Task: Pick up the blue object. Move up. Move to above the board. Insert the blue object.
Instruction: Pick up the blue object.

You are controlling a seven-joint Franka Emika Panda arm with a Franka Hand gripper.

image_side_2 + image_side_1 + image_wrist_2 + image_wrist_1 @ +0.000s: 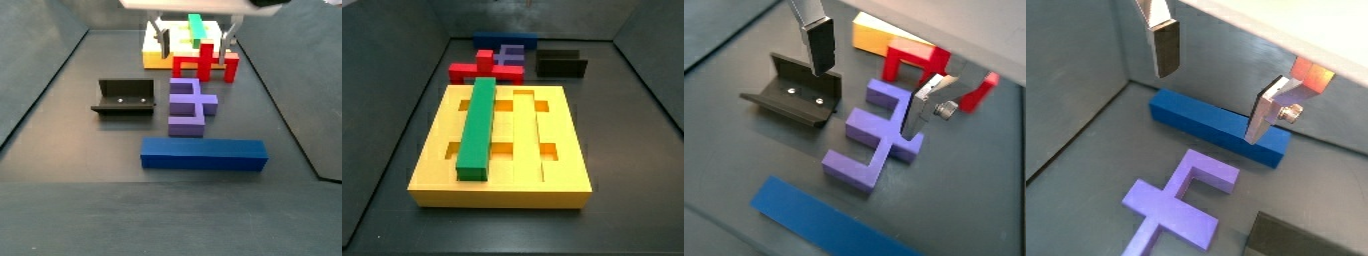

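Above the desk point(80, 190), clear of every piece, hangs the gripper point(1213, 75), jaws apart with nothing between them. One silver finger point(1164, 45) and its mate point(1268, 110) straddle open air in a wrist view. Seen in a side view, the gripper point(195, 42) sits at 12 o'clock, over the red piece point(210, 62) and the near edge of the board point(158, 58).

Blue object point(203, 153): flat on the desk at 6 o'clock in that side view, long axis running 9 to 3, untouched. Just beyond it, toward 12, is the purple notched block point(190, 104), close but whether they touch I cannot tell. In a wrist view the blue object point(1217, 125) lies below the fingertips, purple block point(1176, 200) beside it. It also shows in the second wrist picture point(818, 222).

Fixture point(124, 98): dark L-bracket at 9 o'clock of the purple block, apart from it.

Board point(563, 165): yellow, grooved, biggest item. Green bar point(478, 128) seated in the groove on its 9 o'clock side in a side view, running lengthwise. Red piece point(484, 71) is right at the board's far edge. Behind that are the purple block point(510, 54), the blue object point(489, 41) and the fixture point(561, 64).
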